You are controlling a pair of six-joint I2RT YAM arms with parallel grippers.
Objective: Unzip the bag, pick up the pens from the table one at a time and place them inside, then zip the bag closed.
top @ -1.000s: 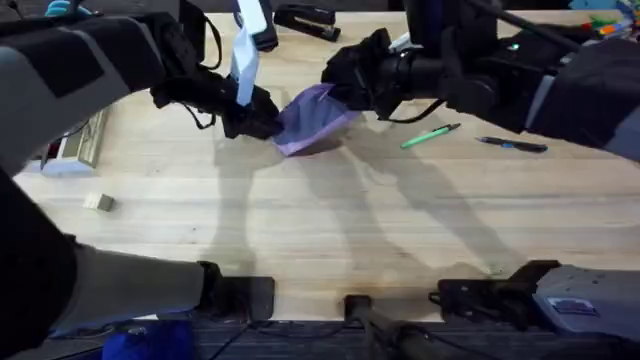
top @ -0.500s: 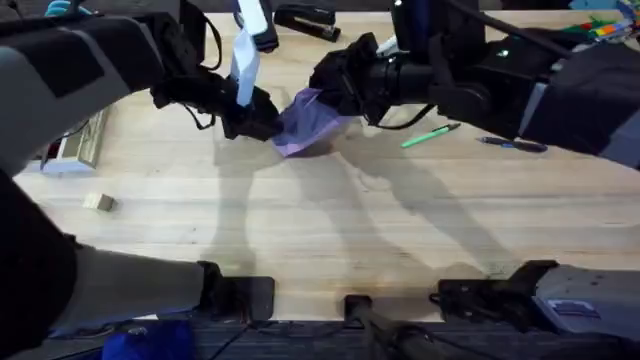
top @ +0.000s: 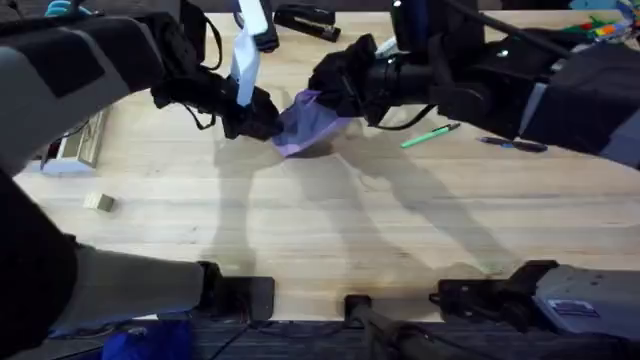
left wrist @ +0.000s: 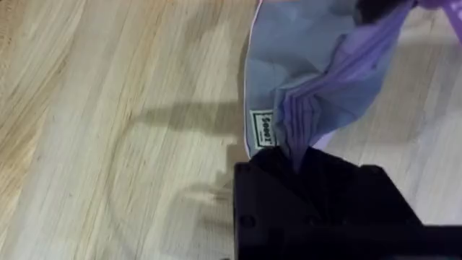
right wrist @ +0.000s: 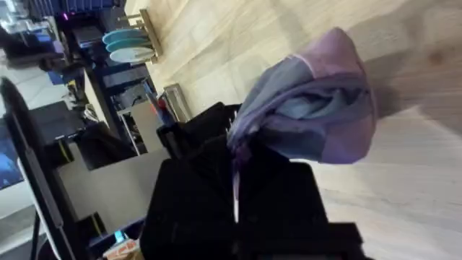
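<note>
Your left gripper (top: 262, 124) is clamped on one end of the bag (top: 308, 122); the left wrist view shows the bunched lavender fabric (left wrist: 328, 94) pinched between the black fingers, a small label beside the pinch. Your right gripper (top: 335, 88) is closed on the bag's opposite end, and in the right wrist view the pouch (right wrist: 310, 108) bulges out from between its fingers, purple over grey-blue. The bag hangs crumpled between the two grippers, toward the far edge of the table (top: 300, 230), roughly midway along it. Whether its lowest fold touches the wood, you cannot tell.

Outward from there, the green pen (top: 430, 136) lies on the table to the right of the bag, just past the right arm. The dark pen (top: 512, 145) lies farther right, apart from the green one. A black stapler (top: 305, 20) sits at the far edge behind the bag. A small pale block (top: 98, 202) rests near the left edge.
</note>
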